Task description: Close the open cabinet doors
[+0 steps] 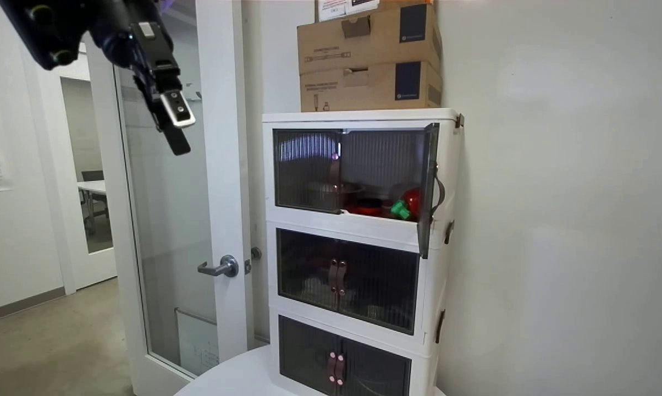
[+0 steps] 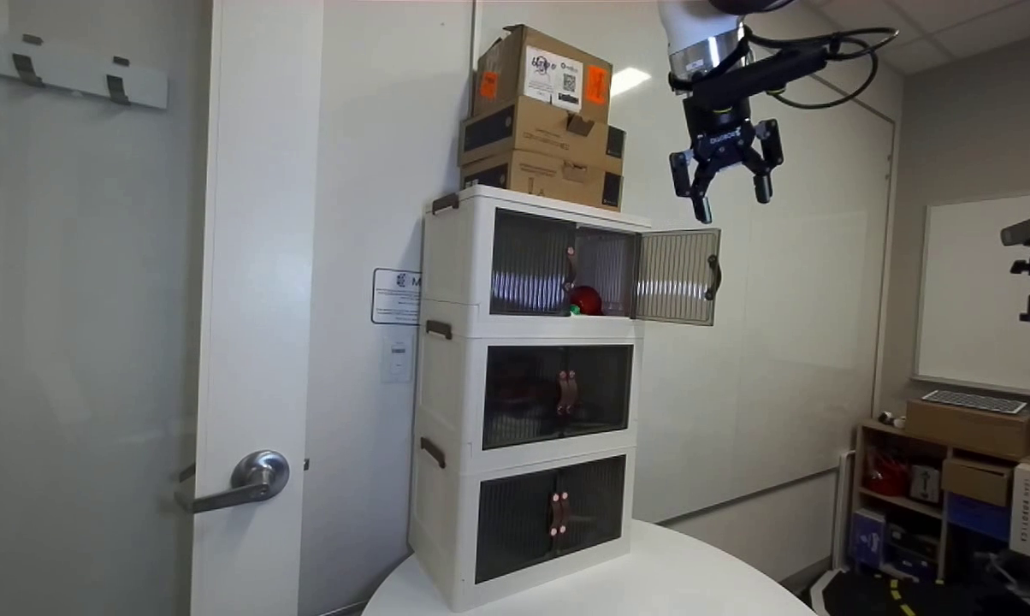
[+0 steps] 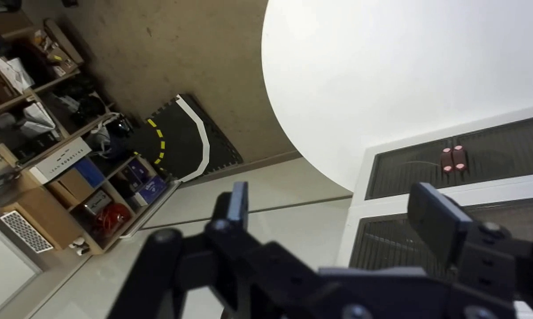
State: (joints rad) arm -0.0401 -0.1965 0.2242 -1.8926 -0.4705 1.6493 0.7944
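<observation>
A white stacked cabinet [image 1: 347,224] has three tiers with smoky see-through doors, and it also shows in an exterior view [image 2: 472,321]. The top tier's right cabinet door [image 1: 429,192] stands swung out, with a dark curved handle; it also shows in an exterior view [image 2: 676,275]. The top tier's left cabinet door [image 1: 307,170] looks shut. The middle and bottom doors [image 2: 558,395] are shut. My gripper [image 2: 733,198] is open and empty, above the open door in that view, apart from it. The wrist view shows its spread fingers [image 3: 329,186]; the open door does not show there.
Cardboard boxes [image 1: 369,60] are stacked on the cabinet. Red and green items [image 1: 408,206] lie inside the top tier. The cabinet stands on a round white table [image 3: 359,79]. A frosted-glass room door [image 1: 226,181] with a lever handle stands beside it. Shelves [image 2: 943,496] stand farther off.
</observation>
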